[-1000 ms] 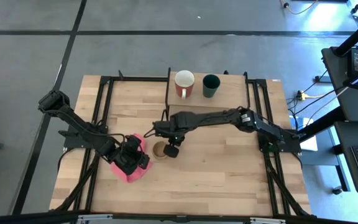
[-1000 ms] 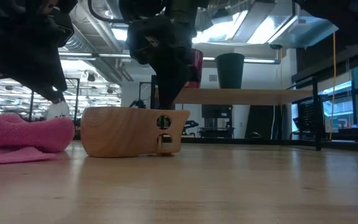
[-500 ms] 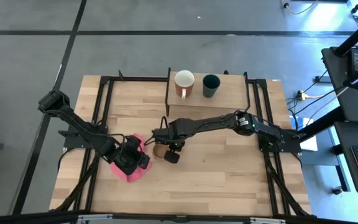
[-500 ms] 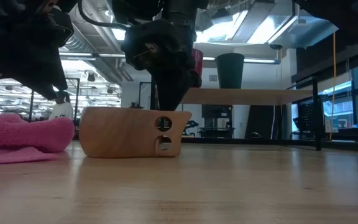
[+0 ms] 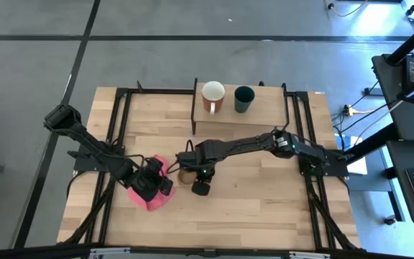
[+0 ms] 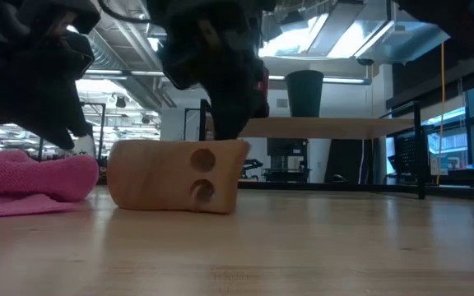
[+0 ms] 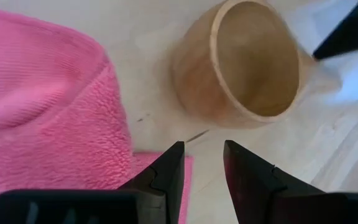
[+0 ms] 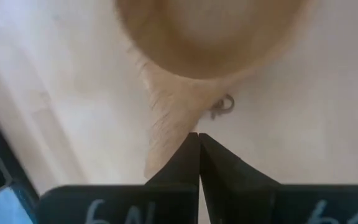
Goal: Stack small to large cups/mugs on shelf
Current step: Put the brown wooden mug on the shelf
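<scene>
The tan wooden cup stands mouth up on the table, its handle toward the near right. My right gripper is shut and slants down at the handle from the near right. My left gripper is open and empty, low over the pink cloth, just left of the cup. The red mug and the dark green cup stand side by side on the shelf at the far edge. My right gripper has its shut fingertips against the far side of the wooden cup's handle, not pinching it. The fingers slant down from the table's near right and lie along the handle. The cup stands on its base on the table.
The pink cloth lies crumpled on the table left of the wooden cup. The shelf board stands raised on thin black legs behind it. Bare tabletop lies to the right and near side.
My right gripper has drawn back toward the table's near edge, staying at the cup's handle. The wooden cup has turned on its base where it stands, so its handle now faces more toward the near edge.
</scene>
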`<action>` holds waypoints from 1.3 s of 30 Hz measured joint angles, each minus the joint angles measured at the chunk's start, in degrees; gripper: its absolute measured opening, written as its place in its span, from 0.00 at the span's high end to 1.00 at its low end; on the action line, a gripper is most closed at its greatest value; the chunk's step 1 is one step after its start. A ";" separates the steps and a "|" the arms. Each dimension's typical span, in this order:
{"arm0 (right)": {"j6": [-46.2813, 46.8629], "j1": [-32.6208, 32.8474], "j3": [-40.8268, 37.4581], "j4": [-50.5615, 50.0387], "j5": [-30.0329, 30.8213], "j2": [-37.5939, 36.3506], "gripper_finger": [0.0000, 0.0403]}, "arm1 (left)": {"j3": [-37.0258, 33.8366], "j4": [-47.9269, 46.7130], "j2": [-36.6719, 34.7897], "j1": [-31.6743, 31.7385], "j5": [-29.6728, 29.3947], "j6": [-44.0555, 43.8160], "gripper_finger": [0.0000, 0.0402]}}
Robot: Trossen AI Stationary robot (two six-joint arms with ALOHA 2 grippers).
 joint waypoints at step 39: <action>-0.07 1.56 1.60 9.69 -1.24 -0.13 0.99 | -1.42 3.73 0.00 6.75 0.22 7.90 0.74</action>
